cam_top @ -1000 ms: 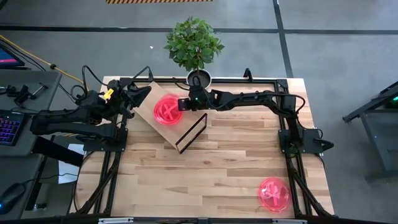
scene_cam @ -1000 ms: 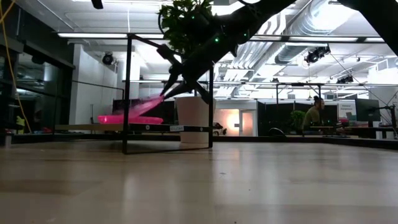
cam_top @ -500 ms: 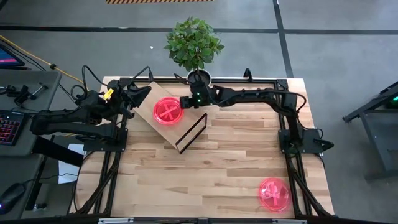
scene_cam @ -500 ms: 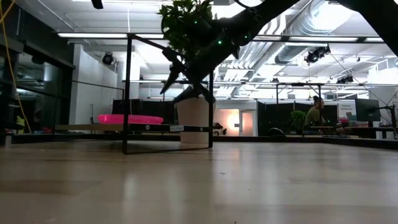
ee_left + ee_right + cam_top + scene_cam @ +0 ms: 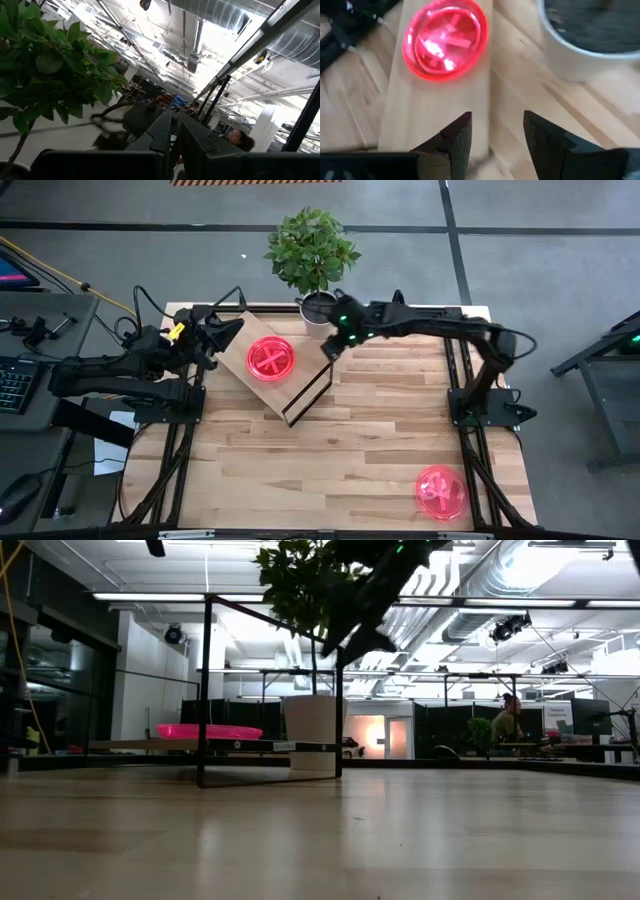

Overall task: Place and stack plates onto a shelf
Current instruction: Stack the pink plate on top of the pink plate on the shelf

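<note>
A pink stack of plates [image 5: 271, 360] lies flat on the shelf [image 5: 262, 394], a plywood board set at a slant at the table's far left; how many plates are in it I cannot tell. In the low view the stack [image 5: 209, 731] rests on the board [image 5: 240, 746]. One more plate [image 5: 440, 490] lies flat on the table near the right front corner. My right gripper [image 5: 328, 350] hangs open above the shelf's right edge, clear of the stack [image 5: 445, 40]. My left gripper [image 5: 232, 330] waits shut off the shelf's far left corner.
A potted plant [image 5: 310, 248] in a white pot [image 5: 318, 305] stands at the table's far edge, right behind my right gripper. The shelf's black wire leg [image 5: 308, 393] sticks out on its right side. Bare tabletop [image 5: 340, 460] lies between the shelf and the single plate.
My right gripper held a plate tilted over the stack, then opened and let it go; the plate now lies flat on the stack. The gripper has since drawn back toward the table's right edge and risen.
</note>
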Tool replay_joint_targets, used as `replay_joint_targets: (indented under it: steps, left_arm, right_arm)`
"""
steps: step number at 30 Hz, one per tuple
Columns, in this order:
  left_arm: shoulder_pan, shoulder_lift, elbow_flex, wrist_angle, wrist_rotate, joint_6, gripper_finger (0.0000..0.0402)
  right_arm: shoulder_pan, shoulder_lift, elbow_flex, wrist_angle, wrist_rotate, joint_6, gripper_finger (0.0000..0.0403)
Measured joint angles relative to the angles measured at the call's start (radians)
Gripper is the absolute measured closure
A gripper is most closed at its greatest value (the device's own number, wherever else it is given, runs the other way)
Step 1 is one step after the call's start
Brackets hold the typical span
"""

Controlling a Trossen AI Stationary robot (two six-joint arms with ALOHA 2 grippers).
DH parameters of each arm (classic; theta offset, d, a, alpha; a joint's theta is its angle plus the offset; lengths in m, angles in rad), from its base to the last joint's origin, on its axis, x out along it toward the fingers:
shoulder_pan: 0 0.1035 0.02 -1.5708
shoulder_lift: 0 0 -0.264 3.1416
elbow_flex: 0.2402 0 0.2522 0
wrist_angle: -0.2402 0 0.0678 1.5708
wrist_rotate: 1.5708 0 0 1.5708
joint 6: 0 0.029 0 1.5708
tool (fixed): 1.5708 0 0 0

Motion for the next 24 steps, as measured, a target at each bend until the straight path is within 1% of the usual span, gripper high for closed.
replay_joint_targets:
  steps: [2,4,6,9,11,14,17,20,22,24]
  left_arm:
    - [0.000,0.000,0.000,0.000,-0.007,0.000,0.0375]
    - [0.000,0.000,0.000,0.000,-0.009,0.000,0.0375]
    - [0.000,0.000,0.000,-0.002,-0.010,0.000,0.0375]
    - [0.000,0.000,0.000,-0.005,-0.011,0.000,0.0375]
    - [0.000,0.000,0.000,-0.018,-0.011,0.004,0.0375]
    - [0.000,0.000,0.000,-0.051,-0.011,0.024,0.0375]
    - [0.000,0.001,0.000,-0.063,-0.011,0.025,0.0375]
    - [0.000,0.001,0.000,-0.067,-0.011,0.026,0.0376]
    - [0.000,0.001,0.000,-0.071,-0.011,0.026,0.0375]
    - [0.000,0.000,0.000,-0.081,-0.011,0.026,0.0375]
  right_arm:
    - [-0.006,-0.062,-0.006,-0.070,0.009,-0.037,0.0242]
    - [-0.008,-0.145,-0.058,-0.079,0.009,-0.053,0.0242]
    - [-0.001,-0.241,-0.146,-0.075,0.008,-0.033,0.0242]
    - [0.027,-0.411,-0.333,-0.024,0.006,0.060,0.0242]
    - [0.061,-0.538,-0.465,0.068,0.002,0.139,0.0242]
    - [0.122,-0.712,-0.643,0.260,0.001,0.266,0.0242]
    - [0.171,-0.842,-0.780,0.473,0.007,0.355,0.0242]
    - [0.193,-0.918,-0.862,0.630,0.043,0.391,0.0242]
    - [0.195,-0.942,-0.880,0.663,0.047,0.402,0.0242]
    - [0.195,-0.953,-0.878,0.673,0.017,0.417,0.0242]
